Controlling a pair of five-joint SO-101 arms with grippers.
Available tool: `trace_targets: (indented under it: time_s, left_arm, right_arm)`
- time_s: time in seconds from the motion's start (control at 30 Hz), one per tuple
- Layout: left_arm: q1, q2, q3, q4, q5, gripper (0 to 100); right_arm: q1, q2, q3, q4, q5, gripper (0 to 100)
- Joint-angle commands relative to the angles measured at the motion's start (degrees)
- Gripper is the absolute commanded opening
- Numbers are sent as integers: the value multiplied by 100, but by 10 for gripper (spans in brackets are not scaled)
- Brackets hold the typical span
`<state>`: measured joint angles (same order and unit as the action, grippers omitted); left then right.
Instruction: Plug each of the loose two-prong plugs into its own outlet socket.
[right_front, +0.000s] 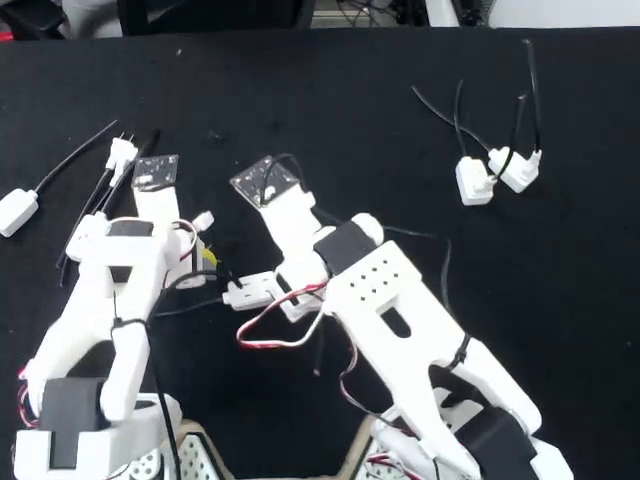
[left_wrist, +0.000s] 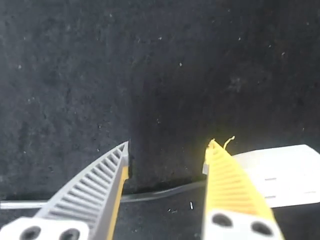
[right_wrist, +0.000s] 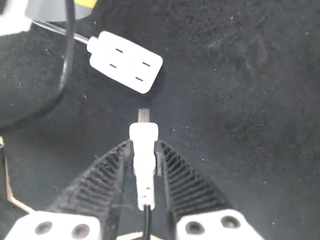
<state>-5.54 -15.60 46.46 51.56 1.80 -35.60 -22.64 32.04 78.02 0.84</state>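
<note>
The right end effector (right_wrist: 143, 147) grips the plug (right_wrist: 144, 135), near the outlet (right_wrist: 126, 61) on the surface (right_wrist: 250, 100). We square the prongs to one slot pair before pushing. The left end effector (left_wrist: 167, 149) is open.

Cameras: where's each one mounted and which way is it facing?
High: fixed above, looking down on the table; left arm and right arm show, socket between them.
Left wrist: on the left arm, looking along the open left gripper at the table; socket beside one finger.
Right wrist: on the right arm, looking along the right gripper, shut on a plug, prongs toward the socket.
Shared: all three see that socket.
</note>
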Motion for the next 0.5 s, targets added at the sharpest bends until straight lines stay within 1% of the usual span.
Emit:
trace_targets:
  time_s: [0.0, 0.1, 0.33, 0.47]
  left_arm:
    - [57, 35, -400, 44, -149, 242]
    - [57, 35, -391, 35, -149, 242]
    - [66, 35, -391, 35, -149, 242]
    - [110, 105, -391, 26, -149, 242]
  right_arm:
    - [97, 22, 110, -281, 79, 11]
    - [97, 171, 119, -387, 202, 11]
    - [105, 884, -286, -360, 193, 11]
    - [105, 963, -356, -325, 176, 11]
